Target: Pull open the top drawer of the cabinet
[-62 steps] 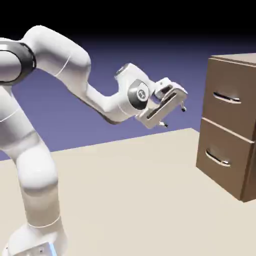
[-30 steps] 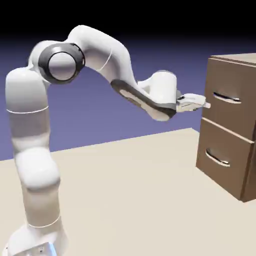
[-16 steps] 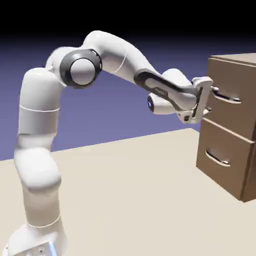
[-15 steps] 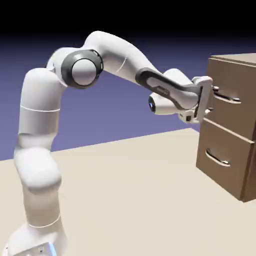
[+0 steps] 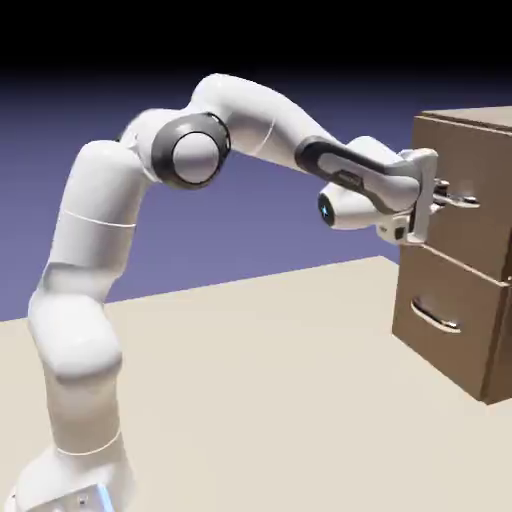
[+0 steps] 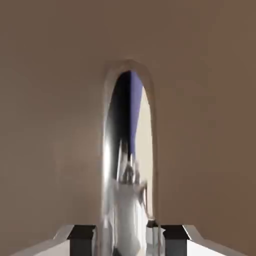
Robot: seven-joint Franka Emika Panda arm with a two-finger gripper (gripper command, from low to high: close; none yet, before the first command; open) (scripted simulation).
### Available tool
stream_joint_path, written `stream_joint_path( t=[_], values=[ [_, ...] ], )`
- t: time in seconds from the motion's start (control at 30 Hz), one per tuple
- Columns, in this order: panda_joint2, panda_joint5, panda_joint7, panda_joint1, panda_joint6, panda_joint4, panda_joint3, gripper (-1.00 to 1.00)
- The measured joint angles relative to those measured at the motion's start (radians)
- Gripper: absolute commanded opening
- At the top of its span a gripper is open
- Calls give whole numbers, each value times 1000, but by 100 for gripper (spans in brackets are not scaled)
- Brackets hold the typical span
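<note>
At the cabinet [image 5: 470, 250], claw [image 5: 442, 196] grips the top drawer's [image 5: 480, 175] handle [image 6: 127, 165].

the exterior view stands off beside the arm [image 5: 250, 130] and a little above the table [image 5: 260, 390], facing across it with the arm rising at its lower left and the cabinet [image 5: 465, 250] at its right edge, far enough back to take in nearly the whole arm. the hand view looks along the gripper [image 6: 128, 240] from very close, so brown drawer front [image 6: 50, 100] fills it and the silver handle [image 6: 127, 150] runs up its middle. both views share the handle [image 5: 455, 197] and top drawer [image 5: 470, 185].
</note>
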Motion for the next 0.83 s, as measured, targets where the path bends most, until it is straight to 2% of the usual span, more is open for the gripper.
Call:
stream_joint_path(
  t=[0.4,0.7,0.73,0.83],
  values=[
    [-336,17,-20,21,-105,-435,13,-100],
    [-647,71,-66,21,-123,-755,44,-100],
    [-667,76,-70,20,-121,-773,47,100],
    [-703,86,-77,19,-114,-802,52,100]
  ],
)
